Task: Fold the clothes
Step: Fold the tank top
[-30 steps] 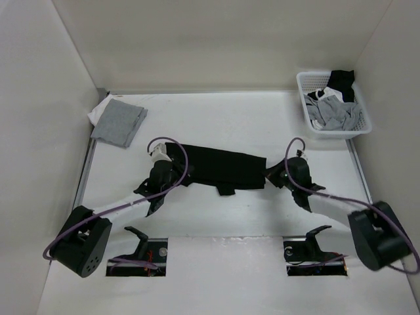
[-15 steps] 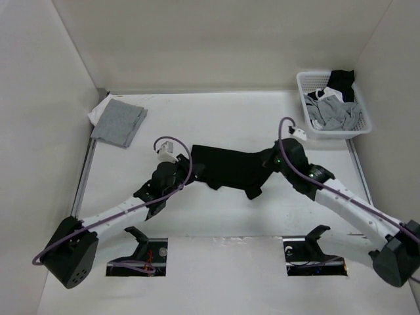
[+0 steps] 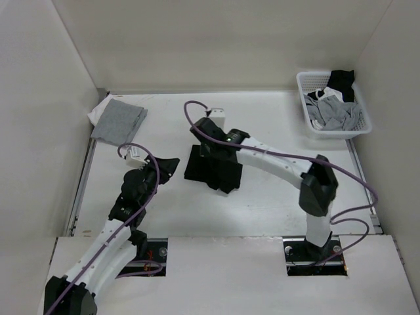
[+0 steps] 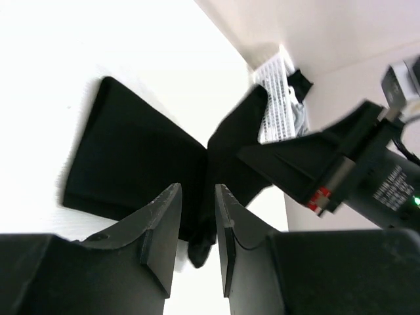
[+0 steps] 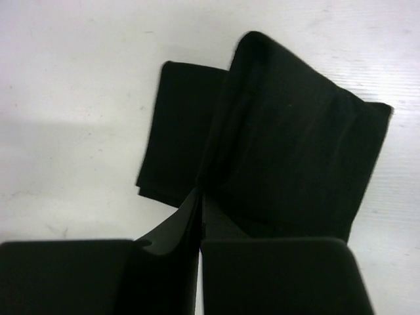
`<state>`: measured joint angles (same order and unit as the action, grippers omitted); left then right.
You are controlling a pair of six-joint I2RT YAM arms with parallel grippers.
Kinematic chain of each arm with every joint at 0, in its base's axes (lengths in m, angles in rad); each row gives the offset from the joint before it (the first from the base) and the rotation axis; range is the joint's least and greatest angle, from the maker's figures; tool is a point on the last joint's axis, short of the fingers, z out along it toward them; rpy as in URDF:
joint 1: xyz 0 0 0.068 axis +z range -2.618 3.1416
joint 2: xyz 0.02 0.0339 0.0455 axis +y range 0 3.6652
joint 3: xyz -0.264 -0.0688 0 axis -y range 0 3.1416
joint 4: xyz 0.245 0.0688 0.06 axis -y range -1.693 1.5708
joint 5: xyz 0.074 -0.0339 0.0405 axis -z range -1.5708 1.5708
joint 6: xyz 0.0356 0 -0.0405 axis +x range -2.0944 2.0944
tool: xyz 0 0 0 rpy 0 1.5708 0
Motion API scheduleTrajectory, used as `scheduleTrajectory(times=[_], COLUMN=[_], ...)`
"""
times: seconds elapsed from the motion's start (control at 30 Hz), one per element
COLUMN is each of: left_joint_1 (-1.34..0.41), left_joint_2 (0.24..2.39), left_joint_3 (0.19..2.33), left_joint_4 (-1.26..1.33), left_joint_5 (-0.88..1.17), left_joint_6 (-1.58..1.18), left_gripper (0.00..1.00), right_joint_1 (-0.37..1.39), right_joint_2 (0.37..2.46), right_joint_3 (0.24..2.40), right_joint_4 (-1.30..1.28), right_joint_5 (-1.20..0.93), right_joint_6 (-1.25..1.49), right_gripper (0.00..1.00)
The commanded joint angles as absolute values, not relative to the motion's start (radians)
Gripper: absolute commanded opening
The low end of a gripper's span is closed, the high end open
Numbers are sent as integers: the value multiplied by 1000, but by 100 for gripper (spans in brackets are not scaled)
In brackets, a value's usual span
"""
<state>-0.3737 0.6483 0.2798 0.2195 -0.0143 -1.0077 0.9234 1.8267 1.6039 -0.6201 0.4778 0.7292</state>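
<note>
1. On the white-walled table (image 3: 275, 197), the clothes (image 3: 213, 172) lay midway between left and right edges, doubled over once; more folding probably remained.
2. Right gripper (image 5: 200, 203), jaws closed, pinched the raised flap.
3. Left gripper (image 4: 197, 197) hung narrowly parted, empty.

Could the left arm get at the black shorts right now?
Probably yes: the left gripper is open close beside the black shorts, bare table between; the right gripper pinches another part.
</note>
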Motion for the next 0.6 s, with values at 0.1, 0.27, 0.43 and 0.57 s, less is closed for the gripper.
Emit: scheduleTrajectory(times=[0.1,0.27,0.43,0.57], left_joint_1=[-231,-235,-283,-396], left_joint_2=[591,623,715,880], left_joint_3=[233,227,267,320], left_joint_4=[189,202,259,348], left_joint_5=[161,146,103,39], left_joint_6=[-1042,-1045,-1042,-1035], left_gripper=[26,27,28,29], right_joint_1=[961,975,947,909], right_joint_2=[2078,2011,1771,1610], right_joint_3=[1914,1817,1515,1236], right_joint_4=[-746,-599,-424,-283], right_joint_5=[442,374,380,387], right_joint_6=[722,746,753,750], right_gripper=[21,33,28,6])
